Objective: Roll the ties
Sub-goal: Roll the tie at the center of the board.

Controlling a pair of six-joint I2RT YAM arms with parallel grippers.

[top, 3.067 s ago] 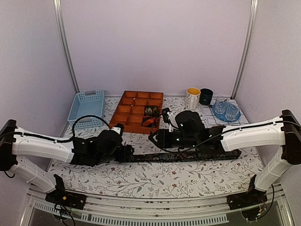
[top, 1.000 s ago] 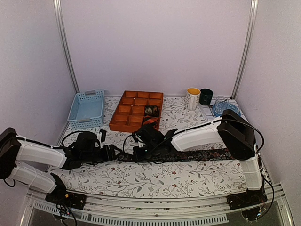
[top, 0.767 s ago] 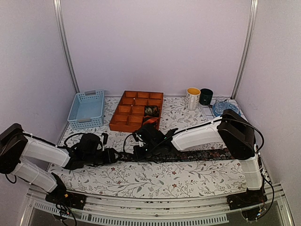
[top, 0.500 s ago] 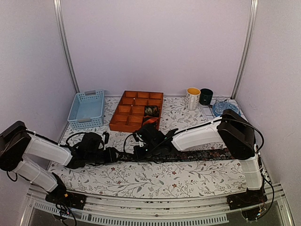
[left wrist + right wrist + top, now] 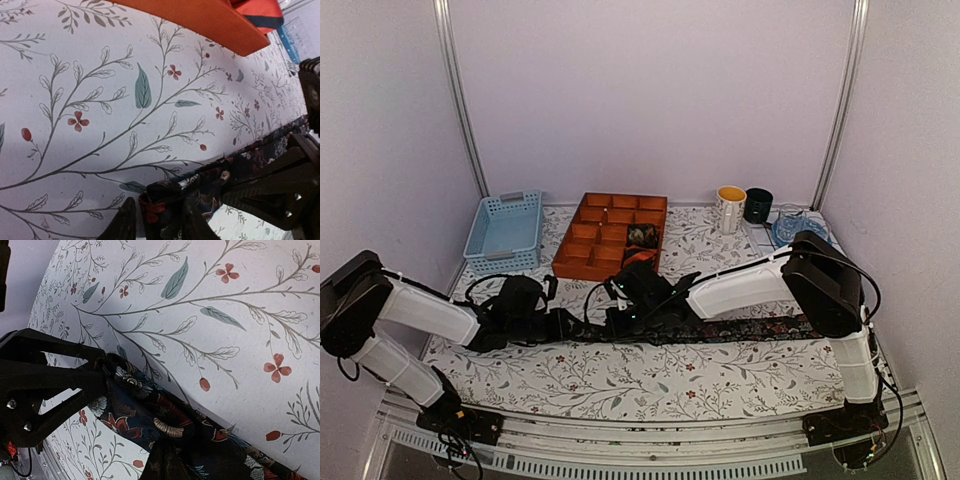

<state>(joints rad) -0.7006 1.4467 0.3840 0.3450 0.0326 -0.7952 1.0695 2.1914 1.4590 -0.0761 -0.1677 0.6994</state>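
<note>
From above, the left gripper [image 5: 576,326] and right gripper [image 5: 617,321] sit close together at one end of the flat tie [image 5: 740,329], which runs on past the right gripper, unrolled. Beyond both, the orange tray [image 5: 595,272] holds a coiled tie [image 5: 640,235] and a red-and-black tie [image 5: 642,258], seemingly finished.

In the left wrist view, its fingers [image 5: 124,226] are still apart around the tie's tip, with at most a first fold made.

In the right wrist view, the strip bunches at its own jaws, apparently pinched.
</note>
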